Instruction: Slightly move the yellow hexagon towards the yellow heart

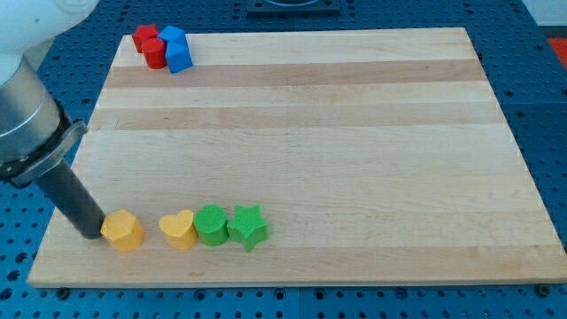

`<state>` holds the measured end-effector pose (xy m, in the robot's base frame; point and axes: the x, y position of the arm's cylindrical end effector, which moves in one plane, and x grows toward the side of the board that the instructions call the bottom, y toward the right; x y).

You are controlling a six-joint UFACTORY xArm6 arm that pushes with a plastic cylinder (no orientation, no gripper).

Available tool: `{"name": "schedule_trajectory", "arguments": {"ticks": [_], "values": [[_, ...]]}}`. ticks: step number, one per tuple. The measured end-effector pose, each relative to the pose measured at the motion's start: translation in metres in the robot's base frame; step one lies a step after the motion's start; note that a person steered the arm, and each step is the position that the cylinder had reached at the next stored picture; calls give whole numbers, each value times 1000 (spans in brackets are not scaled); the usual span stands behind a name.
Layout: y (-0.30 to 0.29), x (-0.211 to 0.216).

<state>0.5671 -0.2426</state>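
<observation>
My tip (92,234) sits at the view's lower left, touching or all but touching the left side of the yellow hexagon (122,230). The tool is a plain rod with nothing to open or close, so there is no apart or together to tell; it is simply pressed up beside the block. The hexagon lies near the bottom edge of the wooden surface (310,115), with the yellow heart (178,229) near it to the view's right, a small gap between the 2.

The main risk, as I judge it, is pushing too far. The task asks for a slight move only, and the gap is short, so a long stroke would drive the hexagon into the heart. The heart touches the green round block (211,224), which touches the green star (247,227), so 1 bump could shove all 3 along the row.

A second risk is an off-centre push. If the tip meets a corner of the hexagon and not a flat face (I cannot tell which it meets now), the block may spin or slide toward the view's bottom, and the surface's edge is close there.

The red blocks (149,43) and blue blocks (175,49) at the view's top left are well apart and in no danger.
</observation>
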Motion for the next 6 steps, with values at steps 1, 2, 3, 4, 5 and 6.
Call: {"name": "schedule_trajectory", "arguments": {"ticks": [1,2,3,4,5,6], "values": [[0,12],[20,12],[24,12],[34,12],[28,12],[-7,10]]}}
